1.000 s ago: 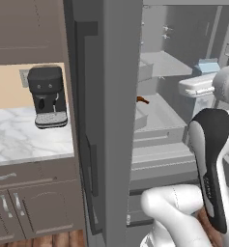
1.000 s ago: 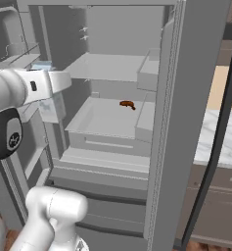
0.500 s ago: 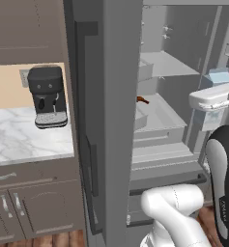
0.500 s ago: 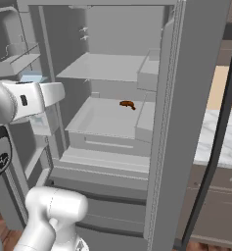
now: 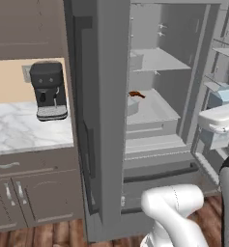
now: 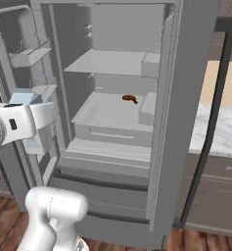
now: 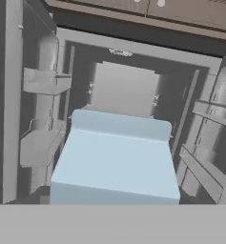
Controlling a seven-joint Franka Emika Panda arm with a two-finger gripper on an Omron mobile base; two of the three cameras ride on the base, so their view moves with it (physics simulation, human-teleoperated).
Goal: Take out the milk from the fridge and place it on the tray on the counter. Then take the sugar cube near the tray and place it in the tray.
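Right now, going from the left in my left base view, I see a black coffee machine (image 5: 49,90) standing on the marble surface (image 5: 24,131), well away from the hand on its far left side. Next comes the fridge (image 5: 106,120), its dark door (image 5: 87,120) swung open and edge-on to that camera, with pale shelves (image 5: 152,60) inside. A small brown item (image 5: 136,94) lies on the middle shelf, deep in the cabinet and well apart from the hand; I cannot tell what it is.

At the right edge of that view the hand (image 5: 221,126) sits in front of the other open door's bins, with the milk (image 5: 222,96) showing as a pale blue block just above the white wrist. In the right base view the same hand (image 6: 36,122) is at the left, in front of the door shelves (image 6: 32,56), the milk (image 6: 23,98) poking up behind it.

Through the hand view the milk (image 7: 117,162) sits directly against the hand, its blue top close up, with the fridge interior beyond it. The finger tips are hidden, so I cannot tell whether the hand has closed on the carton or merely stands spread around it.
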